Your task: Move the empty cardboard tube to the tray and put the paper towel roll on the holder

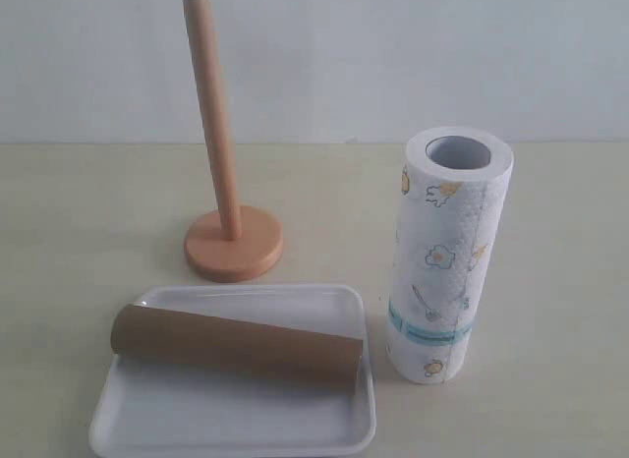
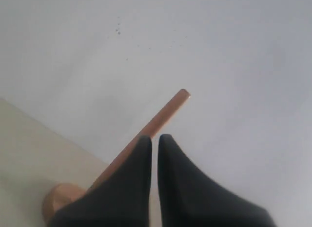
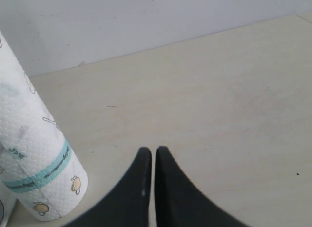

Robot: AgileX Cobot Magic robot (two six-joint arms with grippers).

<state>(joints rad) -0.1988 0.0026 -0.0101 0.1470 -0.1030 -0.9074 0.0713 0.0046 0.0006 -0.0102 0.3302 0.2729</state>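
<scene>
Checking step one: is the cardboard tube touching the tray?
Touching. The exterior view shows the cardboard tube lying across the tray, resting directly on it.

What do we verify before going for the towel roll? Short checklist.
1. Cardboard tube lying in the tray: ok.
2. Holder upright, post bare: ok.
3. Paper towel roll standing, core hole facing up: ok.
4. Right hand open for the grasp: not ok, it is shut and empty.
5. Left hand empty: ok, shut on nothing.
6. Gap between paper towel roll and tray: ok, small.
</scene>
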